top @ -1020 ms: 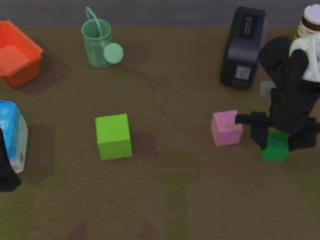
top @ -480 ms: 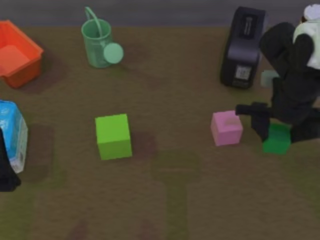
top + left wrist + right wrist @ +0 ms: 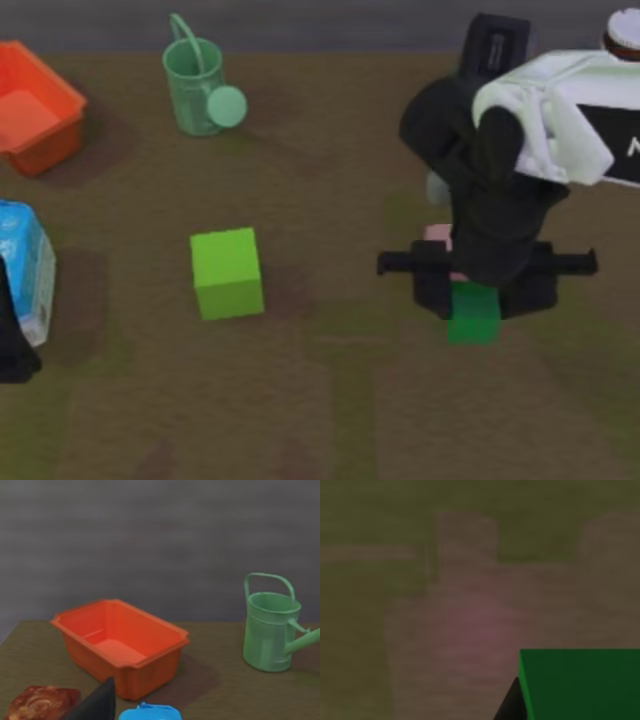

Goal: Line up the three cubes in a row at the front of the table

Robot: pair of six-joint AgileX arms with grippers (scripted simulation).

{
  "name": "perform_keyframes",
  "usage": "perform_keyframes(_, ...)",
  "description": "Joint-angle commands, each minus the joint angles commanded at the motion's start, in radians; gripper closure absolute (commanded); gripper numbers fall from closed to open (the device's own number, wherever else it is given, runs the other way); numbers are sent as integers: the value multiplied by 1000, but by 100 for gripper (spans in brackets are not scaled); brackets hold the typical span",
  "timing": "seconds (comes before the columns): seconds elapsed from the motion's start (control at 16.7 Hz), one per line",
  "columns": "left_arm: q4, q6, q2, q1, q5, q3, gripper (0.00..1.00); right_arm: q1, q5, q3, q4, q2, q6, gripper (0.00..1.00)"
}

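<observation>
One right gripper [image 3: 472,292] apparently clamping dark green cube [image 3: 473,313]; pink cube [image 3: 437,236] mostly hidden.

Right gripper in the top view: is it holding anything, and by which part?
The right gripper holds the small dark green cube, clamped by its upper part with the lower part showing below the fingers. The left arm is parked at the table's left edge.
</observation>
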Motion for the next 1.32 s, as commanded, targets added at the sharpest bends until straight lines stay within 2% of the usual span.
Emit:
perform_keyframes(0.18, 0, 0, 0, 0, 0, 0, 0, 63, 3, 8, -13, -9, 35, 100)
perform_keyframes(0.48, 0, 0, 0, 0, 0, 0, 0, 62, 1, 3, -8, -3, 36, 100)
perform_keyframes(0.96, 0, 0, 0, 0, 0, 0, 0, 66, 3, -129, 224, 91, 39, 100)
perform_keyframes(1.26, 0, 0, 0, 0, 0, 0, 0, 67, 4, -140, 242, 99, 39, 100)
perform_keyframes(1.32, 0, 0, 0, 0, 0, 0, 0, 67, 4, -140, 242, 99, 39, 92)
